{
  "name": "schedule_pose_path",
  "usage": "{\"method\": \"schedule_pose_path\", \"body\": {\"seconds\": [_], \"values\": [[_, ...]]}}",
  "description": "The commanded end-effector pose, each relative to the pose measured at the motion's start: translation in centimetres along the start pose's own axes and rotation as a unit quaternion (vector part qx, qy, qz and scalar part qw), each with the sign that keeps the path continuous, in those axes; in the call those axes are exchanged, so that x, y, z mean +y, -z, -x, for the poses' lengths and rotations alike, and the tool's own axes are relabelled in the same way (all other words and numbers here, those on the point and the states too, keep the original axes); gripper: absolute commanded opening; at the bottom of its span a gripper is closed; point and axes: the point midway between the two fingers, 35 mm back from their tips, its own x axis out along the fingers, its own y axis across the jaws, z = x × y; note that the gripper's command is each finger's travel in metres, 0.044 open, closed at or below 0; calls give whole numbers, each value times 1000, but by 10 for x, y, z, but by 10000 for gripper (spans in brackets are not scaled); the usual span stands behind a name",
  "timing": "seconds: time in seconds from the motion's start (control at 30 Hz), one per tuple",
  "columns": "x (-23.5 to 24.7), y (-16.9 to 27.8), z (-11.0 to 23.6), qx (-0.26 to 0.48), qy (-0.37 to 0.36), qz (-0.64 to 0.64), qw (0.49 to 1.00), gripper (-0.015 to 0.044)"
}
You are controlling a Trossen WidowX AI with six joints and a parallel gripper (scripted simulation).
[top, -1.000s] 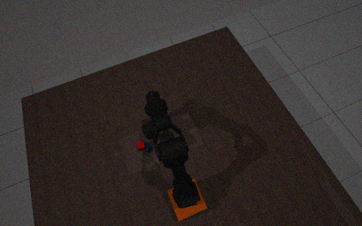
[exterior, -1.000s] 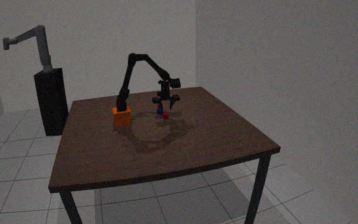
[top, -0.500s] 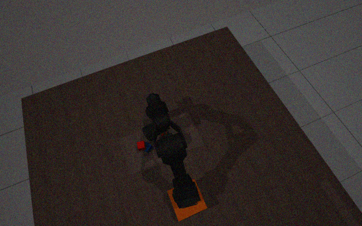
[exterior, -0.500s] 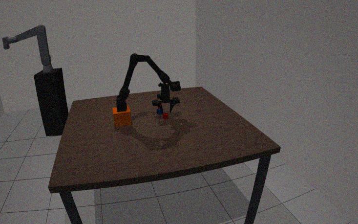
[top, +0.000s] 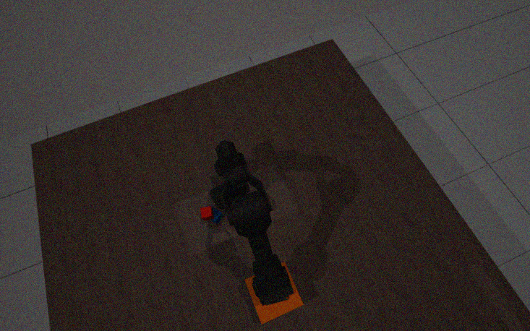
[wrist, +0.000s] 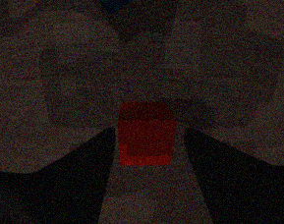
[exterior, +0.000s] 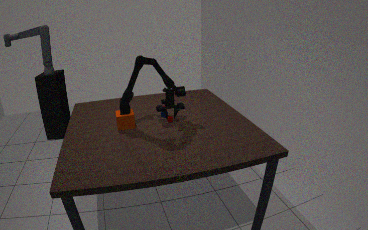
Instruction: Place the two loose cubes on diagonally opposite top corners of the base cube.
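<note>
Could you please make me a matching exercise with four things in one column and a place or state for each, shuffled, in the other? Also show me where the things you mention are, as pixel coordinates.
Things:
1. blue cube (top: 216, 215) (exterior: 163, 114) (wrist: 115, 5)
2. orange block (top: 280, 311) (exterior: 126, 122)
3. grey arm (exterior: 45, 48)
4. claw (exterior: 170, 117) (wrist: 149, 134)

Places and states:
A. on a black pedestal (exterior: 52, 105)
B. open, with a red cube (exterior: 170, 119) (wrist: 146, 138) between its fingers
C. under the black arm (top: 260, 244) (exterior: 133, 78)
D. under the upper red cube (top: 206, 212) (exterior: 164, 106)

Right pairs: 1-D, 2-C, 3-A, 4-B
</note>
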Motion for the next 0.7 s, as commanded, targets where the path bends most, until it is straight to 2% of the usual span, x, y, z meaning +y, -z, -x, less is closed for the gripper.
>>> {"method": "schedule_pose_path", "body": {"seconds": [0.0, 0.03, 0.07, 0.23, 0.67], "values": [[4, 0, -3, 1, -5, 1, 1000, 134], [4, 0, -3, 1, -5, 1, 1000, 107], [4, 0, -3, 1, -5, 1, 1000, 105], [3, 0, 1, 1, -5, 1, 1000, 105], [-4, 0, 41, 1, -5, 1, 1000, 105]]}}
